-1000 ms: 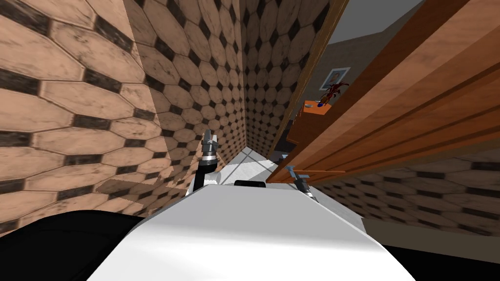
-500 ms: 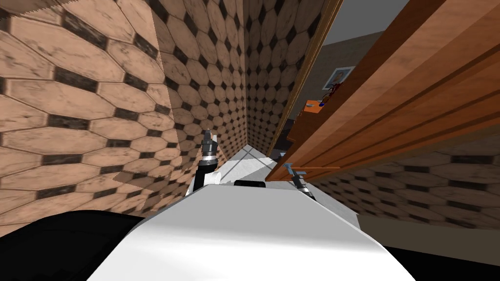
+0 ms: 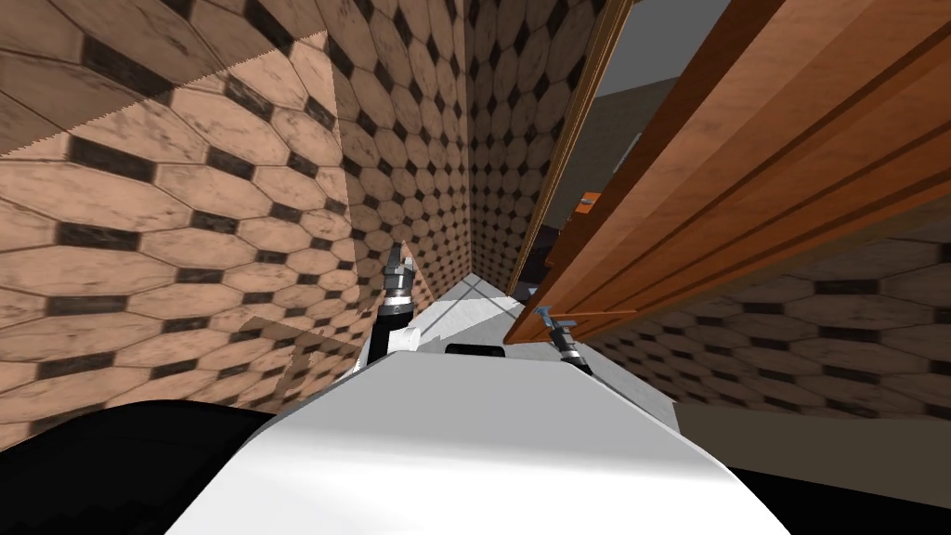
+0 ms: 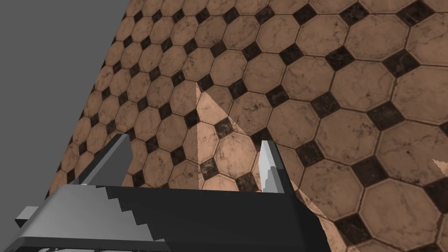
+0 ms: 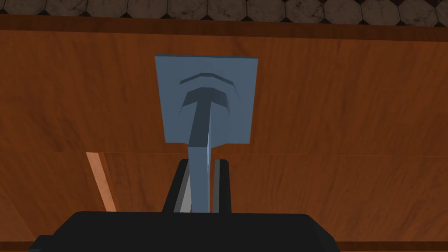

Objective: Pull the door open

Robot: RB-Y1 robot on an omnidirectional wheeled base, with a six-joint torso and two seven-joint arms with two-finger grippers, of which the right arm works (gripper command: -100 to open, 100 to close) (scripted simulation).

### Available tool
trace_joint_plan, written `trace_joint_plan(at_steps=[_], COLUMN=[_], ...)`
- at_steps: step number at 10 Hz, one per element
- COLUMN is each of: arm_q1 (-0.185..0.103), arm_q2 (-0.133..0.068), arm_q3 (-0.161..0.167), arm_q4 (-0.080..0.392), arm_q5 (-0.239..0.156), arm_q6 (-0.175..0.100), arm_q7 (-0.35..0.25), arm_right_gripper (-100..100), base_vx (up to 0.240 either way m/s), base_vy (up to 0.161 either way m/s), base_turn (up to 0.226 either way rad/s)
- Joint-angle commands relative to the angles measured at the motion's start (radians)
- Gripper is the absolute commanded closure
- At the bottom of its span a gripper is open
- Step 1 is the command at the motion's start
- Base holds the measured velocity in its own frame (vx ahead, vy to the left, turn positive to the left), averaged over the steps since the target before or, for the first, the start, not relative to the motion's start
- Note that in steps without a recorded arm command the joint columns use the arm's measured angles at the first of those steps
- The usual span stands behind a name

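As the right end effector (image 5: 203,164) clamps, the handle (image 5: 205,100) lies between its fingers (image 5: 185,199).

The pale floor (image 3: 457,311) shows as a narrow strip, crossed by thin dark lines. The tiled wall (image 3: 418,167) borders its left edge and the wooden door (image 3: 743,167) its right.

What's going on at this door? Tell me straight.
The robot's right gripper is shut on the blue-grey lever handle of the brown wooden door. The door stands partly open, with a gap between its edge and the door frame. The left gripper is open and empty, beside the tiled wall.
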Motion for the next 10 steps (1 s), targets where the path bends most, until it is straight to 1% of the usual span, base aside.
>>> trace_joint_plan(at_steps=[1, 2, 4, 5, 6, 7, 8, 10], arm_q1=[-0.018, -0.029, -0.040, -0.051, -0.057, -0.068, -0.073, -0.092], arm_q2=[0.012, 0.016, 0.019, 0.023, 0.024, 0.028, 0.030, 0.036], arm_q3=[0.030, 0.049, 0.067, 0.086, 0.095, 0.113, 0.121, 0.154], arm_q4=[-0.006, -0.013, -0.021, -0.028, -0.032, -0.039, -0.042, -0.055], arm_q5=[-0.013, -0.029, -0.045, -0.062, -0.069, -0.085, -0.092, -0.121], arm_q6=[0.021, 0.040, 0.059, 0.077, 0.087, 0.105, 0.114, 0.147], arm_q7=[0.012, 0.024, 0.036, 0.047, 0.053, 0.064, 0.070, 0.090], arm_right_gripper=[100, 100, 100, 100, 100, 100, 100, 100], base_vx=[-0.105, -0.165, -0.133, -0.147, -0.142, -0.147, -0.156, -0.170], base_vy=[-0.048, -0.050, -0.053, -0.072, -0.079, -0.062, -0.061, -0.098], base_turn=[0.042, 0.118, 0.055, 0.050, 0.081, 0.087, 0.063, 0.069])
